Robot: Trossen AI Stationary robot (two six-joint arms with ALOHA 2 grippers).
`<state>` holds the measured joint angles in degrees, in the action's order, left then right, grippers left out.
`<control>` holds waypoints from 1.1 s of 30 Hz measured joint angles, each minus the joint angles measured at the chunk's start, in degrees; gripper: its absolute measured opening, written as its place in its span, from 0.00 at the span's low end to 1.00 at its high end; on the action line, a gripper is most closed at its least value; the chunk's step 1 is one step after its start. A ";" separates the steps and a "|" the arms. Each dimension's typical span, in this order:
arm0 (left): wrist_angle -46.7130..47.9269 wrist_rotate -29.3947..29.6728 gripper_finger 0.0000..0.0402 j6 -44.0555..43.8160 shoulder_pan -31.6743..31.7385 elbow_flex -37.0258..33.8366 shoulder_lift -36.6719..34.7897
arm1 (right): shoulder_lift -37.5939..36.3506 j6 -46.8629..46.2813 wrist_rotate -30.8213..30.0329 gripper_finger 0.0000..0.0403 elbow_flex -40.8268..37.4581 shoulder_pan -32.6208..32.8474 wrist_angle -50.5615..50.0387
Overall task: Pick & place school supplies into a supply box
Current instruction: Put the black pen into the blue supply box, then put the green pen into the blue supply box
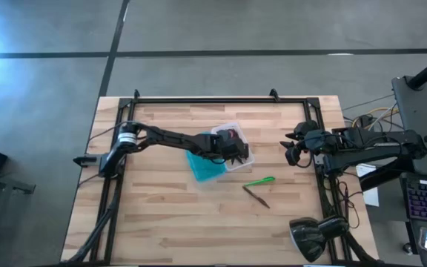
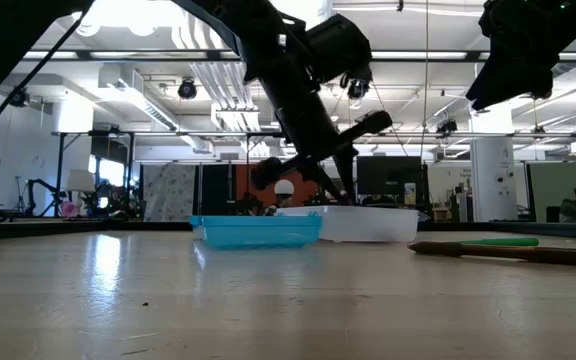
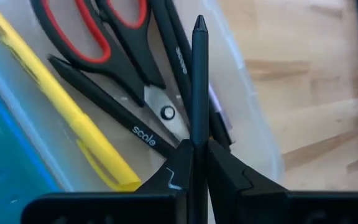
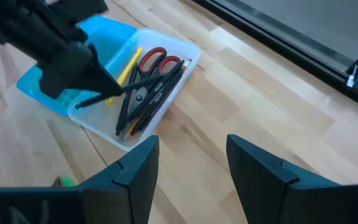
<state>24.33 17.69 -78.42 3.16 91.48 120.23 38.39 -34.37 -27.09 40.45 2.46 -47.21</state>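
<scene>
The supply box lies open mid-table: clear tray (image 1: 233,127) with the teal lid (image 1: 202,169) beside it. In the tray (image 3: 253,106) lie red-handled scissors (image 3: 104,37), a yellow pen (image 3: 61,106) and dark pencils (image 3: 104,112). My left gripper (image 3: 194,152) hangs over the tray, shut on a black pen (image 3: 199,74). A green pen (image 1: 259,181) and a brown pencil (image 1: 256,195) lie flat on the table to the right and near side of the box. My right gripper (image 4: 191,155) waits open near the table's right edge (image 1: 291,146). My left gripper pinches the black pen's shaft (image 3: 197,134) between its two fingers (image 3: 229,168), coming from above and pointing down. The pen lies across the fingers, one end (image 3: 199,23) reaching out over the tray. It is lifted clear and tilted (image 2: 368,122) above the tray's contents.
A black frame rail (image 1: 221,99) runs along the table's far edge. A black lamp-like object (image 1: 310,236) stands at the near right corner. Bare wood shows near the front (image 1: 169,222) and left of the box.
</scene>
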 joint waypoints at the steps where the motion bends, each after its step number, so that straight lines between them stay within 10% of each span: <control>1: -0.06 -0.58 0.03 -0.02 0.00 0.00 0.29 | 0.00 -0.02 0.02 0.44 0.00 0.00 0.03; 33: 1.60 -2.51 0.18 10.89 -0.11 2.10 -0.25 | 0.61 1.52 3.45 0.44 -0.54 0.00 -0.24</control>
<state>25.94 15.18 -67.53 3.05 93.58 119.98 39.00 -32.85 -23.64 39.91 2.46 -47.45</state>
